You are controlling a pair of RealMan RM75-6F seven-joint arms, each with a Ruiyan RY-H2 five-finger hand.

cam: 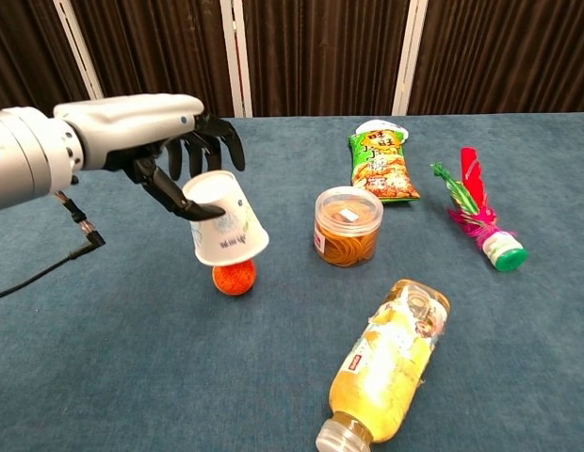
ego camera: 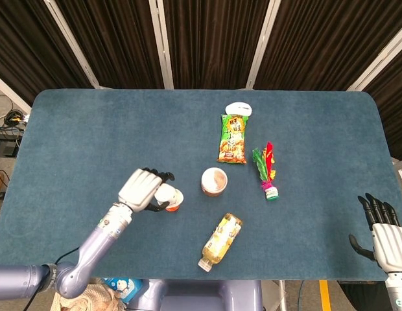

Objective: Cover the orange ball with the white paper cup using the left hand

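Note:
My left hand (cam: 151, 141) (ego camera: 144, 188) holds the white paper cup (cam: 226, 219) (ego camera: 168, 196) upside down and tilted, lifted off the table. The cup's mouth hangs right above the orange ball (cam: 235, 278), which rests on the blue table (cam: 132, 358). In the head view the cup hides most of the ball (ego camera: 173, 208). My right hand (ego camera: 381, 236) hovers above the table's near right corner, fingers spread, holding nothing.
A clear jar of rubber bands (cam: 347, 225) stands right of the ball. A yellow drink bottle (cam: 388, 362) lies in front. Further right lie a green snack bag (cam: 381, 169), a feathered shuttlecock (cam: 481, 216) and a white item (ego camera: 239, 107) at the back.

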